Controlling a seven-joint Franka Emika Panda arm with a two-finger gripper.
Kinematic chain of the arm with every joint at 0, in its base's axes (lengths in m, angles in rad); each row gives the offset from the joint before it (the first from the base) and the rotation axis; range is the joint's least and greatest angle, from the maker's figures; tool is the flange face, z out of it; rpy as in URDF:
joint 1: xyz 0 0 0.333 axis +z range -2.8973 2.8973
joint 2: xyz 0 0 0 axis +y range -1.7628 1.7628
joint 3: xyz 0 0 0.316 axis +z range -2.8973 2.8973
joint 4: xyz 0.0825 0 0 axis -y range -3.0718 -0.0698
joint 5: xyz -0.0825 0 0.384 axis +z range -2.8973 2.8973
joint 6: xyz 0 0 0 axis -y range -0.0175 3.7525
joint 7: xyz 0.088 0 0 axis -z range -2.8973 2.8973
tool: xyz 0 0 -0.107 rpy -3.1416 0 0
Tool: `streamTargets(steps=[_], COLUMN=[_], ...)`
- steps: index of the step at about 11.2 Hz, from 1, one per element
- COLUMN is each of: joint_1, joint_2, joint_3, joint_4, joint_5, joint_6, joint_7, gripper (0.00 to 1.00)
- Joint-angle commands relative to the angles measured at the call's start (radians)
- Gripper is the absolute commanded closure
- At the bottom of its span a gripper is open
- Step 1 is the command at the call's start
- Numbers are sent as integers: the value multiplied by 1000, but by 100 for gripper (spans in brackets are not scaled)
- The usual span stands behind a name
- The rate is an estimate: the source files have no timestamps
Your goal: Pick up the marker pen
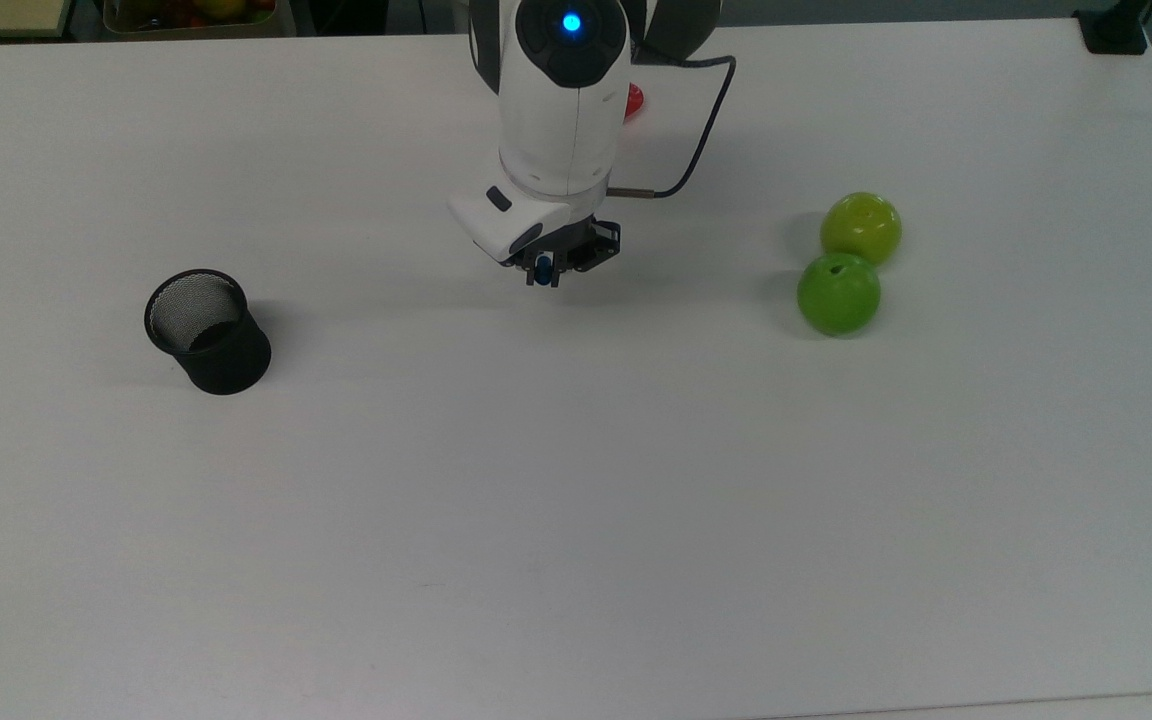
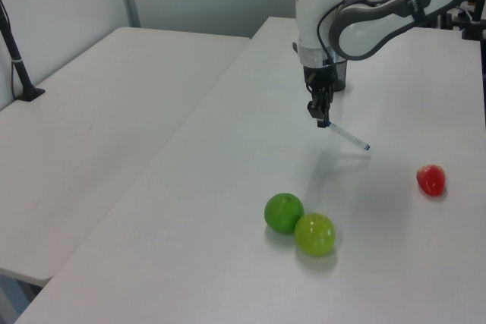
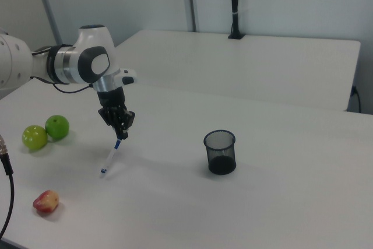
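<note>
Marker pen (image 3: pixel 112 155): slim white barrel, blue cap at the upper end, held between the jaws by that capped end. Pose: tilted, hanging aslant, clear of the surface as far as can be judged. Position: left of centre in the right view; in the left view (image 2: pixel 348 136), right of centre, upper half.

A lab: bare white tables (image 3: pixel 280 62), grey partition walls (image 3: pixel 274 1).
</note>
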Motion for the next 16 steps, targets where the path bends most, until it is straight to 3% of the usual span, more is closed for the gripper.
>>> streamTargets(steps=[1, 2, 3, 5, 6, 7, 13, 16], joint_1=[-5, -6, -6, -6, -6, -5, -5, -6], joint_2=[12, 14, 16, 14, 14, 14, 11, -52], joint_3=[-1, -1, -1, -1, -1, -1, -1, -4], joint_4=[3, 4, 4, 6, 6, 6, 9, 9], joint_5=[6, 4, 4, -2, -5, -9, -34, -37], joint_6=[30, 32, 32, 32, 30, 30, 29, 15], joint_7=[-2, -2, -2, -2, -1, 8, 7, -8], gripper=[92, 87, 75, 65, 44, 0, 0, 0])
